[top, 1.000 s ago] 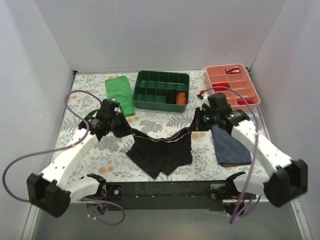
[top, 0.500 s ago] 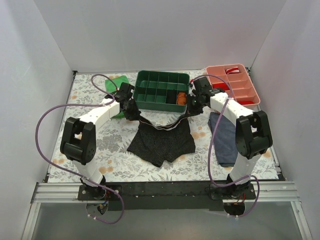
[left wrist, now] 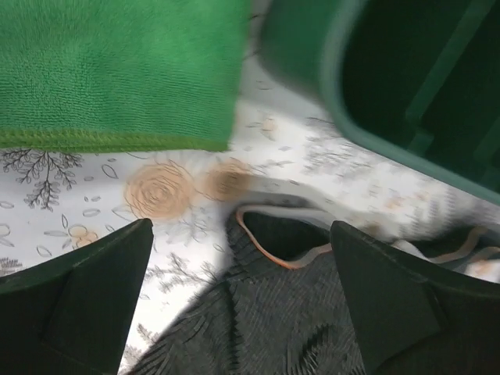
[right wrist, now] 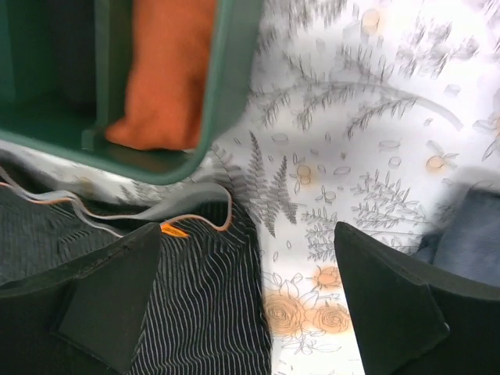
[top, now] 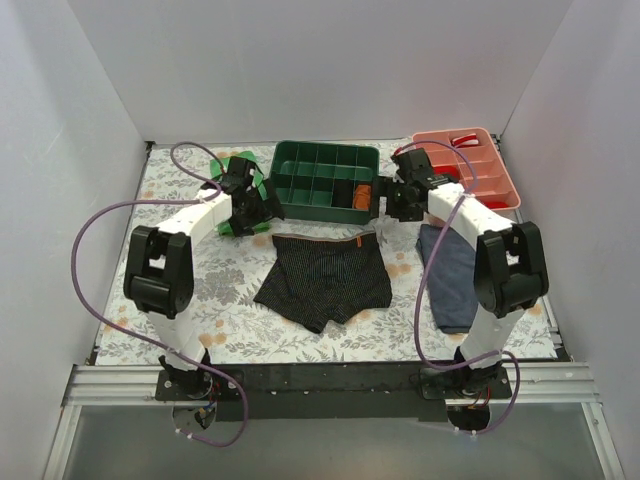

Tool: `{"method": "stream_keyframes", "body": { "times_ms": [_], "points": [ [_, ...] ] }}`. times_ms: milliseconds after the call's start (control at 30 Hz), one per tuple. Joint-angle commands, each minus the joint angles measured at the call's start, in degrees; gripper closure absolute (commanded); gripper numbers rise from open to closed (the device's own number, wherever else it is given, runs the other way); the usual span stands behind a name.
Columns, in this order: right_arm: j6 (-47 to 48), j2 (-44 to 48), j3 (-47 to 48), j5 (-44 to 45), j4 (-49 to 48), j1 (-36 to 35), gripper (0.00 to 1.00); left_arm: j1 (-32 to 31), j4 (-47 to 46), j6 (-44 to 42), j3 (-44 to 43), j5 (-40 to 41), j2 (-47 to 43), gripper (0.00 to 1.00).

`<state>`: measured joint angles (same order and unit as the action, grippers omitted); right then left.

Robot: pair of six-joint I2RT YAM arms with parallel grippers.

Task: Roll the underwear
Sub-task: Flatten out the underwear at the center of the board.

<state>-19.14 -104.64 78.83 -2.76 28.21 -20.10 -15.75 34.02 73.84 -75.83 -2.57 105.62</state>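
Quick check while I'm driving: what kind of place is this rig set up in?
Probably a lab test booth, not a home: plain white walls close in a floral tablecloth, and the underwear lies among staged props, a green divided tray and a pink tray.

A robotics lab test cell, not a home: plain white panels [top: 100, 130] wall the table in on three sides, and a left arm [top: 195, 222] and right arm [top: 450, 210], trailing purple cables [top: 75, 262], stand bolted to a black rail [top: 330, 378] at the near edge. On the floral table cover [top: 225, 290] lie staged pieces — the underwear [top: 325, 285], a green divided tray [top: 310, 212], a pink tray [top: 440, 158].
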Motion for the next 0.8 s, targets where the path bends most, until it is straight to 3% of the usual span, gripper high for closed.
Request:
{"method": "stream_keyframes", "body": {
  "times_ms": [0,67,167,200,233,267,300,367,400,567,767],
  "points": [
    [-0.71,11.62,-5.07,-2.75,-6.66,0.06,0.01,-0.25,-2.82,-1.33,0.41,-6.45,-11.83,0.02],
    [-2.21,14.28,-9.54,-8.29,-8.60,-0.20,0.10,-0.16,-3.69,-1.51,2.78,-11.21,-14.12,0.02],
    [-5.11,18.76,-18.86,-12.96,-13.52,-1.43,0.45,-0.34,-6.22,-0.37,9.10,-20.86,-17.72,0.03],
    [-5.56,20.16,-22.97,-13.92,-16.40,-1.70,0.61,-0.51,-7.12,0.33,13.65,-22.81,-19.73,0.04],
    [-5.91,20.70,-24.50,-16.20,-17.30,-1.96,0.64,-0.77,-8.08,1.64,15.87,-24.31,-20.97,0.04],
    [-6.52,21.05,-25.64,-17.18,-18.09,-2.14,0.69,-1.12,-9.83,2.09,18.41,-24.24,-22.20,0.04],
    [-6.79,21.23,-26.78,-18.14,-18.62,-2.66,0.83,-1.21,-10.02,2.35,20.35,-23.54,-23.43,0.04],
    [-6.36,21.32,-28.37,-19.03,-18.28,-3.45,0.94,-1.30,-10.11,3.49,25.46,-22.13,-26.34,0.04],
    [-6.27,21.49,-28.90,-19.12,-18.19,-4.24,0.99,-1.48,-10.29,3.85,26.78,-22.04,-27.13,0.05],
    [-6.35,21.15,-29.70,-18.33,-19.59,-5.13,0.99,-2.01,-14.50,7.10,35.21,-21.78,-31.96,0.06],
    [-7.05,16.58,-25.14,-15.17,-20.21,-5.57,0.99,-2.18,-16.88,9.39,38.12,-19.67,-32.15,0.07]
  ]
}}
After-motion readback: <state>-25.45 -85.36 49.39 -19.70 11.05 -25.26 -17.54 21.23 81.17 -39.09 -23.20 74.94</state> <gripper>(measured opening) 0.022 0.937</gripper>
